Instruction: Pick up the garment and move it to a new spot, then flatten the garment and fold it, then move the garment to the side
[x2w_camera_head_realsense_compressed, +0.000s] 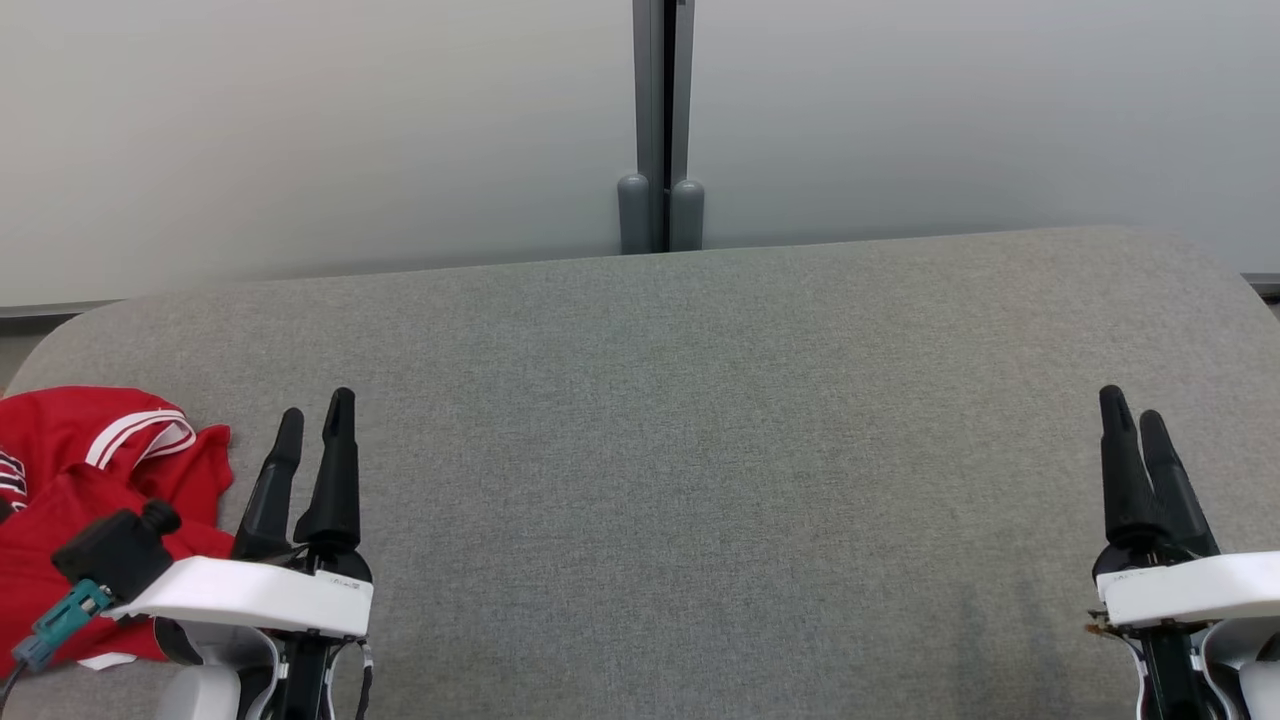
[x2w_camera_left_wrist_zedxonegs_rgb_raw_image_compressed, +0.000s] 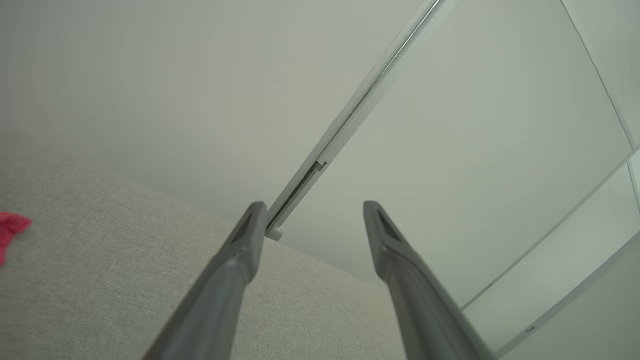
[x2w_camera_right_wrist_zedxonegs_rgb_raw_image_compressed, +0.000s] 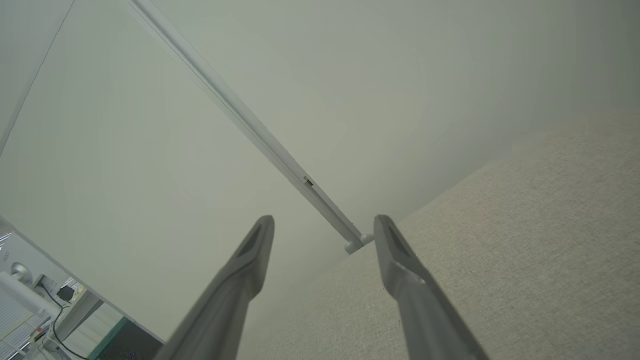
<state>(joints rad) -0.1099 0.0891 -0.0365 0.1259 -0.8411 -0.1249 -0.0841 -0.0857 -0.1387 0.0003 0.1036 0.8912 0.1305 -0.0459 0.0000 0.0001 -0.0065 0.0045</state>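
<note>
A crumpled red garment (x2w_camera_head_realsense_compressed: 70, 480) with white stripes on a cuff lies at the table's left edge, partly behind my left wrist. A scrap of the garment (x2w_camera_left_wrist_zedxonegs_rgb_raw_image_compressed: 11, 227) shows at the left edge of the left wrist view. My left gripper (x2w_camera_head_realsense_compressed: 315, 415) hovers just right of the garment, open and empty, as the spread fingers of the left gripper (x2w_camera_left_wrist_zedxonegs_rgb_raw_image_compressed: 311, 215) confirm. My right gripper (x2w_camera_head_realsense_compressed: 1132, 405) hangs over the table's right side, far from the garment. The right gripper (x2w_camera_right_wrist_zedxonegs_rgb_raw_image_compressed: 324, 230) is open with nothing between its fingers.
The grey fabric-covered table (x2w_camera_head_realsense_compressed: 680, 420) spreads wide between both arms. Pale partition panels rise behind its far edge, joined by a grey post (x2w_camera_head_realsense_compressed: 660, 130). Cables and office clutter (x2w_camera_right_wrist_zedxonegs_rgb_raw_image_compressed: 45, 310) sit beyond the table's left end.
</note>
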